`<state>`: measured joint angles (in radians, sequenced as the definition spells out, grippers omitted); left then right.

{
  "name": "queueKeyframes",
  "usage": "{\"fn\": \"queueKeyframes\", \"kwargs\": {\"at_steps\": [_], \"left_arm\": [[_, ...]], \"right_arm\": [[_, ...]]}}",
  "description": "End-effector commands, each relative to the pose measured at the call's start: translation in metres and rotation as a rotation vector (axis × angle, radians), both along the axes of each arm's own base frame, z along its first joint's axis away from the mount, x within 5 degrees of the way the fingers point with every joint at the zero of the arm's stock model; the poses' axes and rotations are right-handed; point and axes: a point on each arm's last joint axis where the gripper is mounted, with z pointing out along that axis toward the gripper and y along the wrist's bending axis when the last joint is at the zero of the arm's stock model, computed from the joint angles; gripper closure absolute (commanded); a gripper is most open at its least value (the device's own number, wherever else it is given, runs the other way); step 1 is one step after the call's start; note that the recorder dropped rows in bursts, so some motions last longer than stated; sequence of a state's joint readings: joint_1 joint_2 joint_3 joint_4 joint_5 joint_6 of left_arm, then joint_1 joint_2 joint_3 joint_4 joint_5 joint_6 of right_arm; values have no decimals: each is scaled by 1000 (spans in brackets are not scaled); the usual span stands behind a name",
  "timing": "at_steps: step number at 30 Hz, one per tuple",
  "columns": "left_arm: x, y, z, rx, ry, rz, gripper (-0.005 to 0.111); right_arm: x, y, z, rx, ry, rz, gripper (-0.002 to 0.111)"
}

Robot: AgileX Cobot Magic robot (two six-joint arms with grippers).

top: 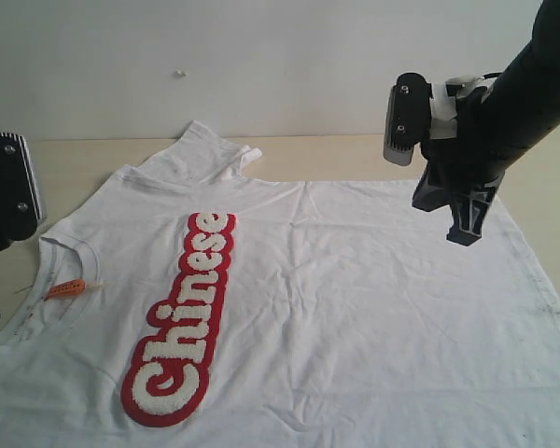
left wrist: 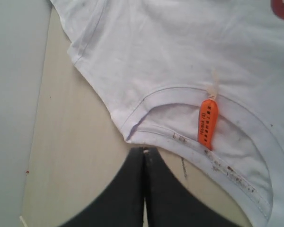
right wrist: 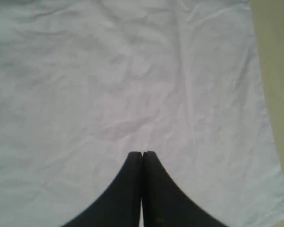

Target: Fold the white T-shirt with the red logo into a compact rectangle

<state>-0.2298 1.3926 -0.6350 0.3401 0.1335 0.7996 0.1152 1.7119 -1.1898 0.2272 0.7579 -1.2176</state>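
Observation:
The white T-shirt (top: pixel 355 299) lies spread flat over the table, neckline to the left and hem to the right. Its red logo (top: pixel 182 322) with white "Chinese" letters runs along the chest. An orange neck tag (top: pixel 65 288) (left wrist: pixel 207 122) sits inside the ribbed collar (left wrist: pixel 180 139). My left gripper (left wrist: pixel 144 150) is shut with nothing in it, its tips just off the collar's edge over bare table. Above the shirt's lower body hovers my right gripper (top: pixel 467 233) (right wrist: pixel 142 153), shut and empty. One sleeve (top: pixel 210 149) lies at the back.
The tan tabletop (top: pixel 355 154) shows behind the shirt and beside the collar (left wrist: pixel 75 156). A white wall (top: pixel 261 56) stands at the back. The shirt's hem edge (right wrist: pixel 267 118) lies near the table's right side.

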Motion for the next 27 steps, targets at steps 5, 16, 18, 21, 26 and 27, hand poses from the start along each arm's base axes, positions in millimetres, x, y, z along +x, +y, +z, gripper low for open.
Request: {"fn": "queueKeyframes", "kwargs": {"at_steps": [5, 16, 18, 21, 26, 27], "left_arm": [[3, -3, 0, -115, 1, 86, 107], [8, -13, -5, -138, -21, 47, 107], [8, -13, -5, -138, -21, 47, 107], [8, -13, -5, -140, -20, 50, 107], [7, -13, -6, -137, -14, 51, 107], [7, -13, -6, -136, -12, 51, 107]], "right_arm": [[3, 23, 1, 380, 125, -283, 108], [14, 20, 2, 398, 14, -335, 108], [13, 21, 2, 396, 29, -329, 108], [12, 21, 1, 394, 41, -324, 108], [8, 21, 0, 374, 74, -300, 108], [7, 21, -1, 373, 84, -295, 108]]}}
